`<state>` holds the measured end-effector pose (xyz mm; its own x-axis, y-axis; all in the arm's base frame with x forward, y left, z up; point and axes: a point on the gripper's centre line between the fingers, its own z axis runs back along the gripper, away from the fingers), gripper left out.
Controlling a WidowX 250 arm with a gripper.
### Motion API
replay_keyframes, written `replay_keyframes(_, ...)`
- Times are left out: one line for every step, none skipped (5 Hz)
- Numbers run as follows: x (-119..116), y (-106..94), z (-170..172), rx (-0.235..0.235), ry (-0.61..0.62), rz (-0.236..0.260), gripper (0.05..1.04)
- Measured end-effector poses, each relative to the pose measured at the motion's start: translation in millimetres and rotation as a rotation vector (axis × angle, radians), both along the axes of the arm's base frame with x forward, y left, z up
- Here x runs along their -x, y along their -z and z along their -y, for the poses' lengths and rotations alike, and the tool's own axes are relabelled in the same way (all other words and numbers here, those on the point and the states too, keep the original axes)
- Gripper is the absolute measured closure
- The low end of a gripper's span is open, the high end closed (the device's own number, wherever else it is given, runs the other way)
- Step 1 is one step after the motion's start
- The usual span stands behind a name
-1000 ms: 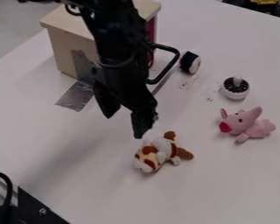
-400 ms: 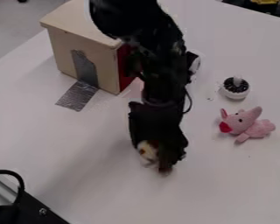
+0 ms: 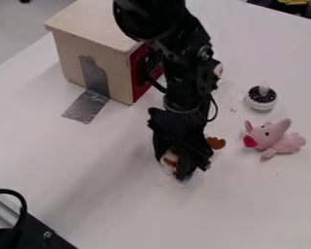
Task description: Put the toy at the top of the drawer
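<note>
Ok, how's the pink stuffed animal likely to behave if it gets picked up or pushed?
The pink stuffed animal looks like plush, so it's probably light and squashy rather than fragile. Its stubby limbs may flop when lifted. Pushed, it would likely slide rather than roll, with those bits sticking out.

The black arm [image 3: 187, 90] has rounded joints [image 3: 145, 19] and cables [image 3: 215, 111]

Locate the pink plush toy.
Pink plush toy: right side of the camera view, on the table, just below the round black-and-white piece, right of the gripper.
</note>
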<state>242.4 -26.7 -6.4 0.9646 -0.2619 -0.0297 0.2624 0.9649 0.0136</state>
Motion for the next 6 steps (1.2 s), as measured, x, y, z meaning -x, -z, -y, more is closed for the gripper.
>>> replay_keyframes(5.4,-8.9,-8.7,-0.014,0.003,-0.037,0.526)
replay_keyframes(-16.7,-52.1,-38.8,0.016,-0.044,0.041,0.526)
replay_keyframes(-40.1,-90.1,-70.2,0.076,-0.086,0.090,0.526)
replay_keyframes(-55.7,-125.7,-106.1,0.081,-0.136,0.146,0.526)
replay_keyframes(-62.1,-131.6,-137.7,0.065,-0.188,0.156,0.526)
replay_keyframes(-65.2,-127.9,-161.4,0.049,-0.233,0.148,0.526)
